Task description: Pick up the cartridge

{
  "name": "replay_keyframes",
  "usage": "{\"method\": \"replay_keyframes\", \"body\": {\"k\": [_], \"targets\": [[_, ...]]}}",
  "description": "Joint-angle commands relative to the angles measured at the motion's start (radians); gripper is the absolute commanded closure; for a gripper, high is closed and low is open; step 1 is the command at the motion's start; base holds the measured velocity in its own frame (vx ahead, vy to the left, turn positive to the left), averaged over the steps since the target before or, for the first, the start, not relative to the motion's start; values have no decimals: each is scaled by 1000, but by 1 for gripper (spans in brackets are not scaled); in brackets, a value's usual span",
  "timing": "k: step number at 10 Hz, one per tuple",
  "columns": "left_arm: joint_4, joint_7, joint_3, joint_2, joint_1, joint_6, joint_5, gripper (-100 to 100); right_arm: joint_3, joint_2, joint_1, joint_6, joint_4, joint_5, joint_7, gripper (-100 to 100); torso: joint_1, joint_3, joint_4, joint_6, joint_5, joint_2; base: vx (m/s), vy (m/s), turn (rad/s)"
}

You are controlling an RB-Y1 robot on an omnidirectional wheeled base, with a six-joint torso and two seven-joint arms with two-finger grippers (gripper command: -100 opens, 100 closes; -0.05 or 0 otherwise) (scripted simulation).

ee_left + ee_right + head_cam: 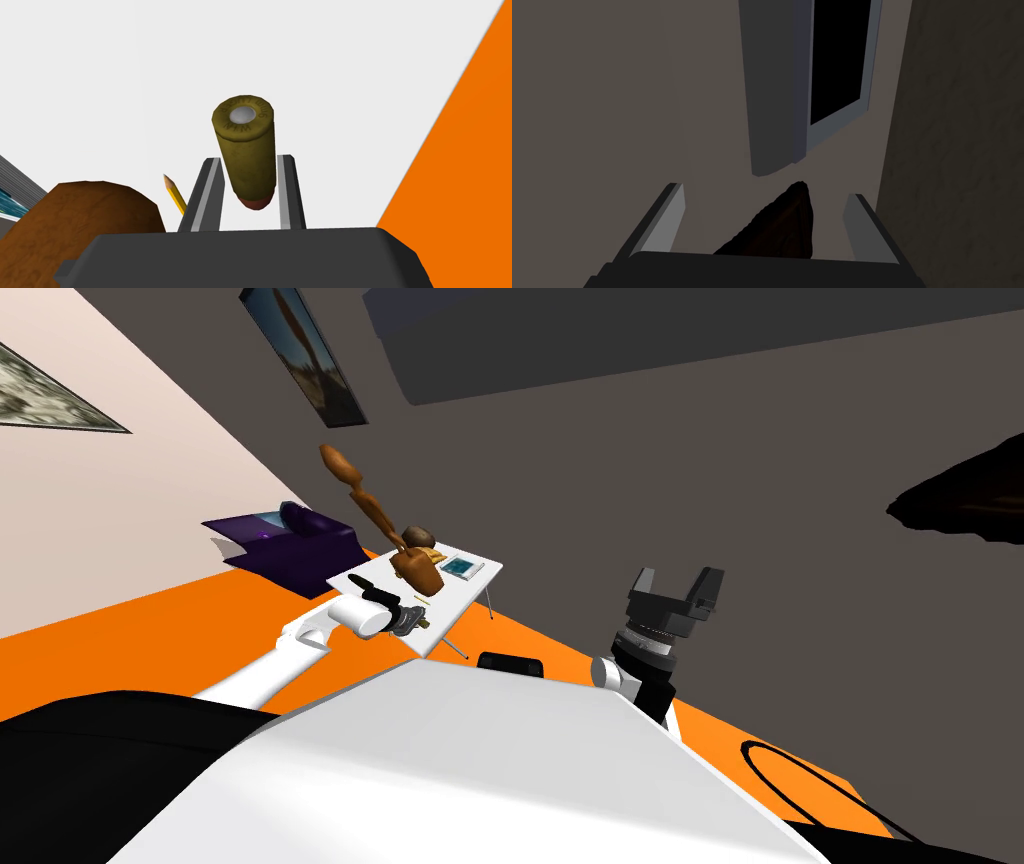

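Note:
The cartridge (248, 131) is an olive-brass cylinder with a silver primer at one end and a reddish tip at the other. It stands between the two fingers of my left gripper (248, 159), which press its sides just above the white table (125, 75). In the head view the left gripper (414, 622) is at the table's near edge (440, 618), beside a brown carved figure (415, 568). My right gripper (676, 586) is raised to the right, away from the table; its fingers (673, 215) stand open with nothing between them.
A yellow pencil (175, 196) lies on the table close to the left finger, and the brown figure's base (85, 220) sits just beyond it. A teal book (459, 567) lies at the table's far end. A purple sofa (290, 543) stands behind, on the orange floor (465, 150).

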Motion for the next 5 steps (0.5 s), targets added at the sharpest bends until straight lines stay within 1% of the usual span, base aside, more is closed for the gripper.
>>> {"method": "replay_keyframes", "body": {"k": [1,2,3,4,5], "targets": [[0,0,0,0,0,0,0,0,0,0,0,0,0,0,0,0,0,0,0,0,0,0,0,0,0],[-34,12,13,17,2,28,20,100,0,0,0,0,0,0,0,0,0,0,0,0,0,0,10,0,84],[-50,17,20,25,4,40,28,100,0,0,0,0,0,0,0,0,0,0,0,-1,0,0,18,-1,85],[-39,11,16,19,6,27,22,100,0,0,0,0,0,0,0,0,-1,0,0,0,0,-1,8,-1,13],[-41,12,18,20,6,30,23,0,0,0,0,0,0,0,0,0,0,0,0,0,0,-1,0,0,0]]}}
